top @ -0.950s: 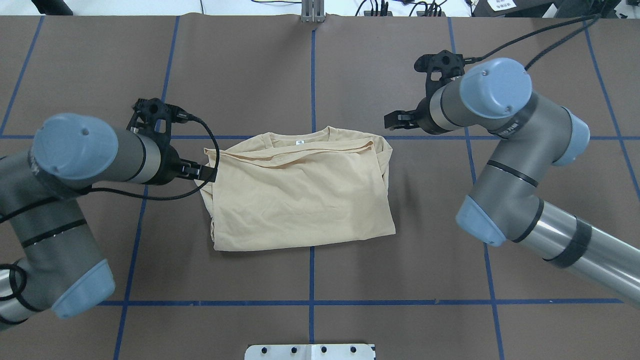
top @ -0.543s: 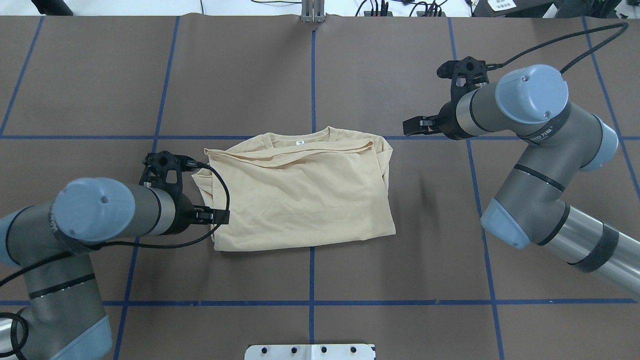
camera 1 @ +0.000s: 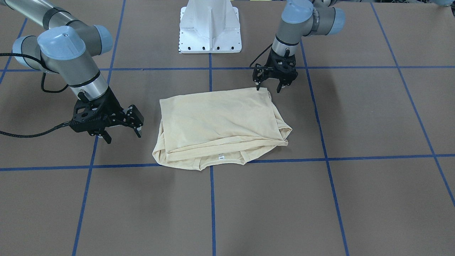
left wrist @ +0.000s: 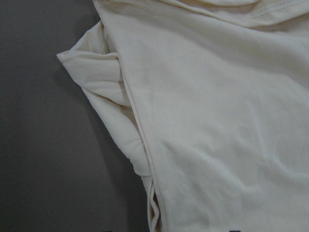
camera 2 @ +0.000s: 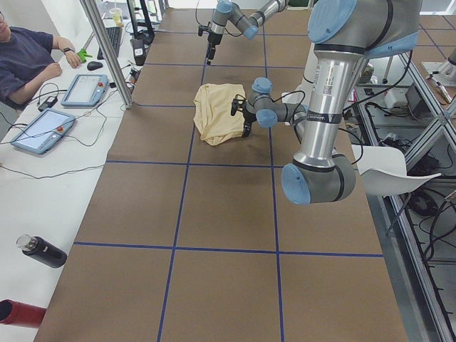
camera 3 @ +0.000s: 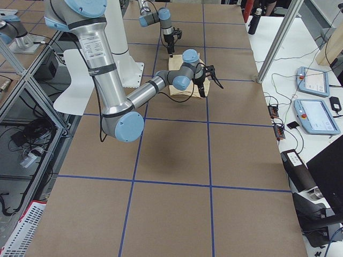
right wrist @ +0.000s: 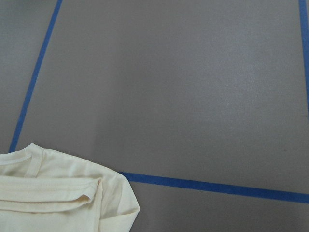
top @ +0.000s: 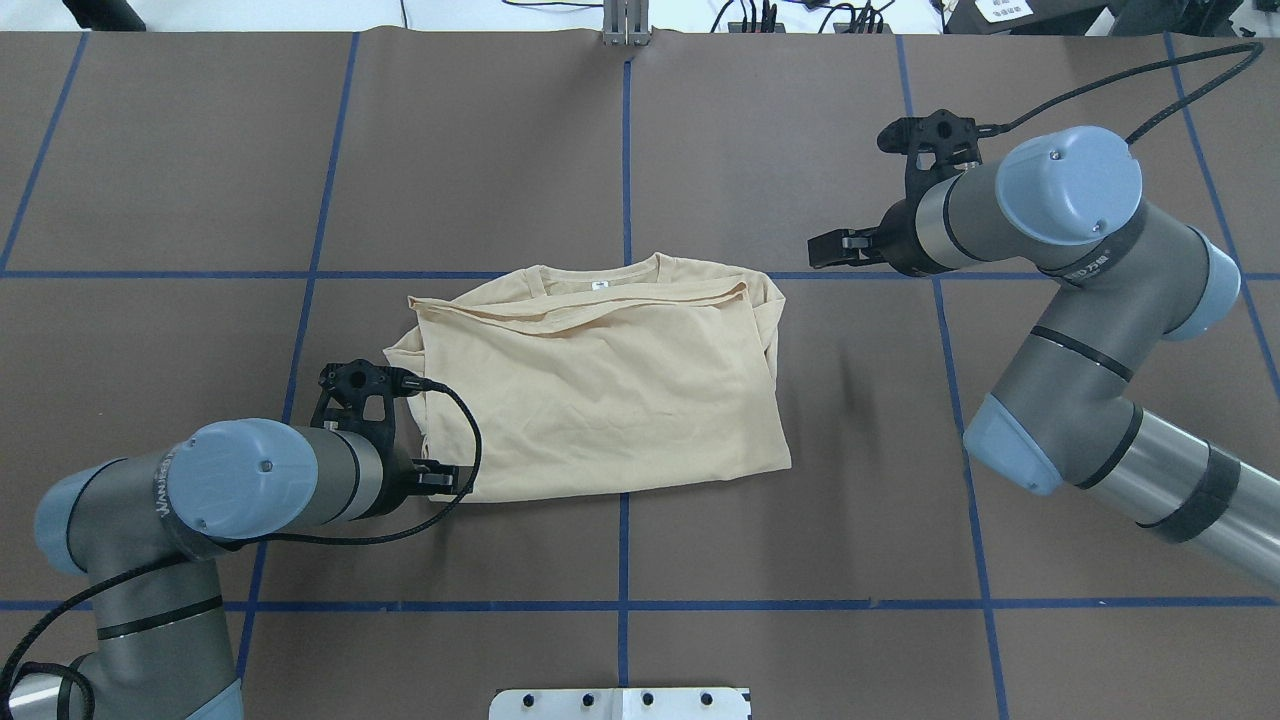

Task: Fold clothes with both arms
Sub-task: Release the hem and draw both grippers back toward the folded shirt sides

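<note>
- The table [top: 800, 560], brown-covered with a blue tape grid, lies beneath both grippers. I see nothing loose around the shirt that would block a fold.
- The left arm [top: 250, 490] and right arm [top: 1060, 190] come in from opposite sides, with the garment between them. The left arm's black cable [top: 478, 450] loops over the cloth edge just by its gripper, and I judge it could snag a lifted layer.
- The T-shirt [top: 600, 390], pale cream-yellow, lies flat in a rough rectangle with its sleeves tucked in. It looks thin, light and limp, so I expect it to sag and slip out of a shallow pinch. I would pinch through all the layers at a corner, one corner per gripper.
- The white pedestal base [camera 1: 210, 32] sits behind the left gripper, well apart from the cloth.
- The left gripper [camera 1: 267, 88] hangs right at the shirt's hem corner nearest the base, jaws spread wide and holding nothing. I cannot tell whether a fingertip touches the cloth.
- The right gripper [camera 1: 122, 137] is also spread wide and empty. It hangs beside the shirt's opposite edge, with bare table between them.
- The neck label [camera 1: 221, 155] marks the collar edge, on the side of the shirt far from the left gripper.
</note>
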Robot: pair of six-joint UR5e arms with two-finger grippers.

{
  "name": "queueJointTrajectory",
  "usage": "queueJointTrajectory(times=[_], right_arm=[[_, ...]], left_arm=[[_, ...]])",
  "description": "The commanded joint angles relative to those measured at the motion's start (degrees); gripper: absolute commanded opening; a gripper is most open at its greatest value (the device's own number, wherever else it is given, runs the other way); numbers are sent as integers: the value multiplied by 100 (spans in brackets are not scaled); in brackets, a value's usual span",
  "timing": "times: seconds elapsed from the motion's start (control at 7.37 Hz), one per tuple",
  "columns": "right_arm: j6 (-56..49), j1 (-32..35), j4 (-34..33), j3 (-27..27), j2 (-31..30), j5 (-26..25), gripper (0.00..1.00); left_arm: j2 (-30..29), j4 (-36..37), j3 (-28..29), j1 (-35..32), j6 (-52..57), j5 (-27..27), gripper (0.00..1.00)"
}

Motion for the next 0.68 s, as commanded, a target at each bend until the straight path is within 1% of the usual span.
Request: queueJointTrajectory(times=[0.0,0.14,0.27,0.41,0.54], right_arm=[[5,1,0,-8,7,-12,100],[5,1,0,-8,-2,-12,100],[5,1,0,0,-2,-3,100],[5,1,0,0,7,-12,100],[5,1,0,0,-2,-12,100]], left_arm=[[-25,-279,210,108,-13,4,65],[-43,-324,237,169,-14,4,51],[-51,-324,237,170,-14,4,29],[-78,-324,203,170,-22,-5,0],[-95,-316,176,170,-14,4,0]])
